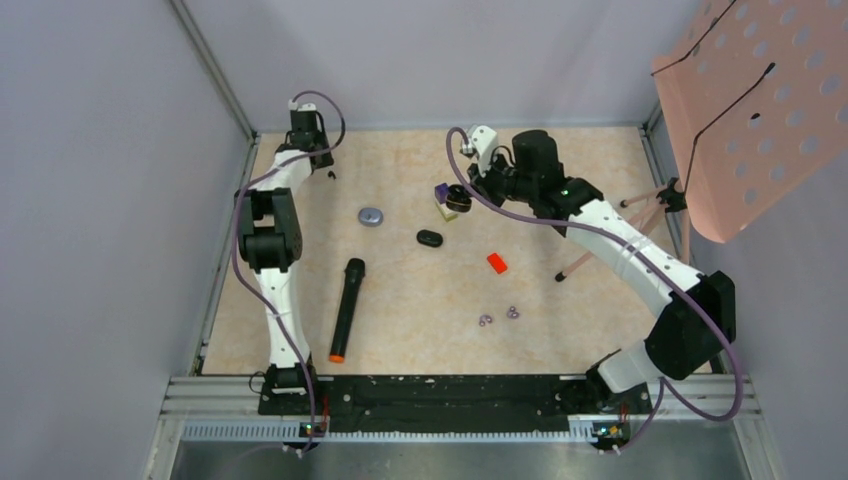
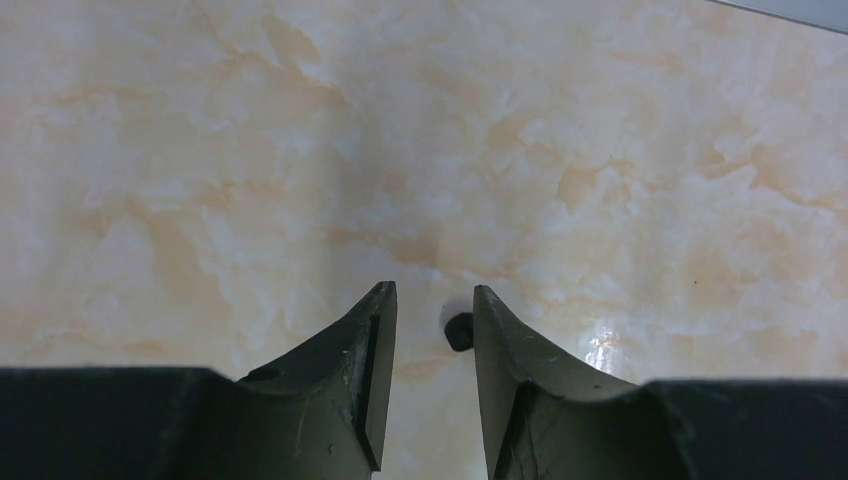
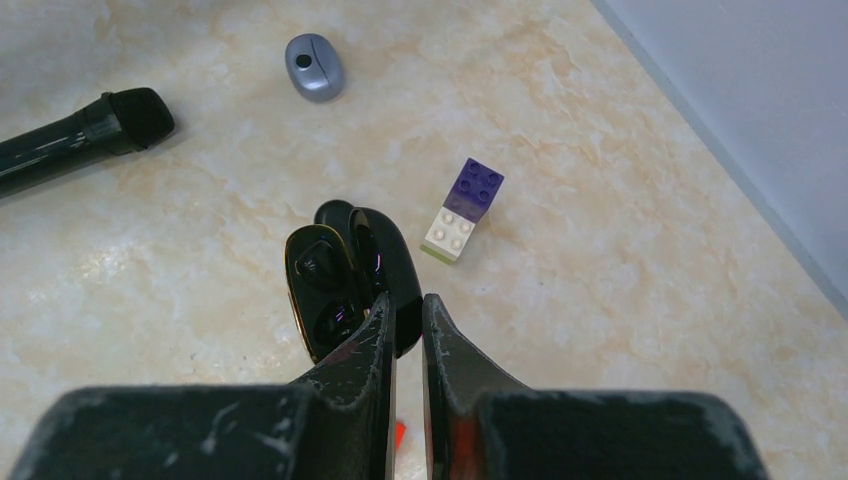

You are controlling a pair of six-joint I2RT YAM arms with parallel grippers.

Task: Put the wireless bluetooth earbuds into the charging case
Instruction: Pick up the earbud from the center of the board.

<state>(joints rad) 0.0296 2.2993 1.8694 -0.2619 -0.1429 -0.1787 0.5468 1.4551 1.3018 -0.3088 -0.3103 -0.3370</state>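
A tiny black earbud lies on the marbled table between the fingers of my left gripper. It touches the right finger, and a clear gap separates it from the left one. In the top view that gripper is low at the table's far left corner. My right gripper is shut on the lid edge of the charging case. The glossy black case stands open with its wells facing the camera. From above, the case sits at the back centre.
A purple-and-white brick stands on the table, well below the case. A grey oval pod, a black oval pod, a red piece, a black microphone and tiny purple rings lie mid-table. A pink perforated board overhangs the right.
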